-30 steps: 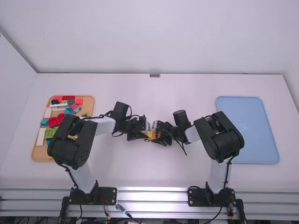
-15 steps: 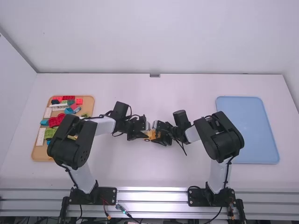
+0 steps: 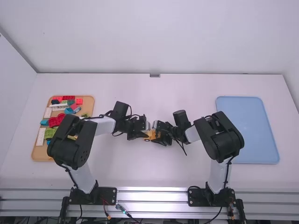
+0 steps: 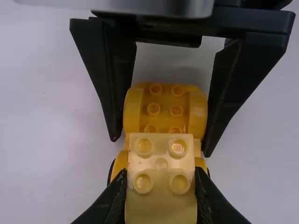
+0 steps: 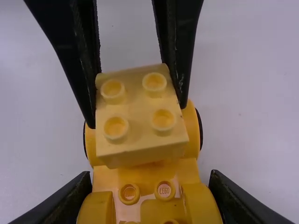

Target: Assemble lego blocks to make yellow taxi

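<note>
In the high view, my left gripper (image 3: 143, 135) and my right gripper (image 3: 159, 136) meet at mid-table over the yellow chassis (image 3: 152, 135). In the left wrist view, a pale yellow four-stud block (image 4: 161, 179) is clamped in my left gripper (image 4: 161, 198), above one end of the wheeled chassis (image 4: 163, 109). The right wrist view has my right gripper (image 5: 150, 191) closed on the chassis's rounded-fender end (image 5: 152, 207). Seen from there, the pale block (image 5: 140, 112) sits slightly tilted over the far wheels; whether it touches the chassis I cannot tell.
A tan tray (image 3: 40, 153) of mixed loose blocks lies at the left, partly beneath the left arm. At the right is a flat blue tray (image 3: 250, 130), its near left edge close to the right arm's elbow.
</note>
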Robot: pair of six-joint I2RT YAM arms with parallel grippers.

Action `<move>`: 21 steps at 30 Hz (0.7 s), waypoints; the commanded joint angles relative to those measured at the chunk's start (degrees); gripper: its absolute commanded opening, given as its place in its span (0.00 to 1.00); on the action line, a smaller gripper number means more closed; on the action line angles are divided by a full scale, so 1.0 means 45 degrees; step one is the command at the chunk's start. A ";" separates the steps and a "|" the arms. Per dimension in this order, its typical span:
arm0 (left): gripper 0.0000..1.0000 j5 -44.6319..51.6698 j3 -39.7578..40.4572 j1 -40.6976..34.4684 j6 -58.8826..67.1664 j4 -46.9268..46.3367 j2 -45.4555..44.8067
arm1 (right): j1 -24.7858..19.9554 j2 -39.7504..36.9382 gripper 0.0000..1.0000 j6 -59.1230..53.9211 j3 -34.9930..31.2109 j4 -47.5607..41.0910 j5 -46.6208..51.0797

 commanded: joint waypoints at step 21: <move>0.48 -0.0675 -0.0063 0.0024 0.0068 -0.0209 -0.0146 | -0.0073 -0.0068 0.62 0.0044 -0.0141 -0.0194 0.0311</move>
